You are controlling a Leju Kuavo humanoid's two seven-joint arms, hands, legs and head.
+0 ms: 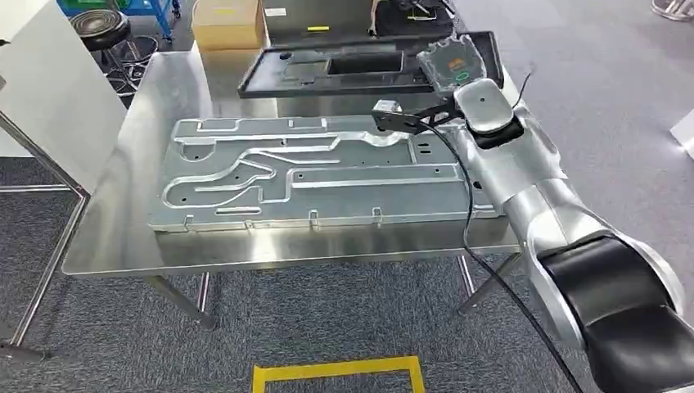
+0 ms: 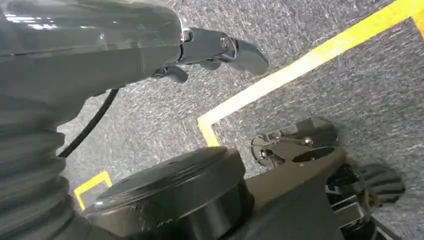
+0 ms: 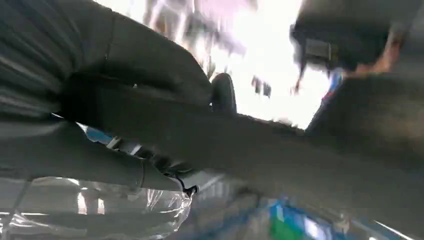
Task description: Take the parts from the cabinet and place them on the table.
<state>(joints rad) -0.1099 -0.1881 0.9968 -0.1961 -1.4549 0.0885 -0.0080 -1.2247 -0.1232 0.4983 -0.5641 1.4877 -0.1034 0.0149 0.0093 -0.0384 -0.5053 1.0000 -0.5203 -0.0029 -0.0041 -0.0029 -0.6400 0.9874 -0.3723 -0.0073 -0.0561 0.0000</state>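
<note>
Stainless steel table [image 1: 106,237] is being shown in the head view, with a large silver stamped metal panel [image 1: 303,176] lying flat across its middle. A black tray-like part [image 1: 327,70] is being held in the air by the right hand at 12 o'clock from the panel, over the table's far edge. The clear-bagged right hand, with an orange and green label, is at 1 o'clock from the panel, gripping the black part's right end; the label's writing is too small to be read. No brand is readable anywhere.

Bare table strips are being left at 9 o'clock and along the near edge at 6 o'clock. The panel's right end is being crossed by the right arm. A cardboard box [image 1: 227,23] and a black stool [image 1: 102,29] are standing beyond the far edge, at 11 o'clock. Yellow floor tape [image 1: 337,372] is lying at 6 o'clock on grey carpet.

The right hand [image 3: 150,135] is being seen up close in its wrist view, closed around a dark flat edge, with clear crinkled plastic [image 3: 95,215] just beside it; the exact finger spread cannot be told through blur. The left hand [image 2: 200,52] is hanging over carpet, fingers loosely apart and holding nothing.
</note>
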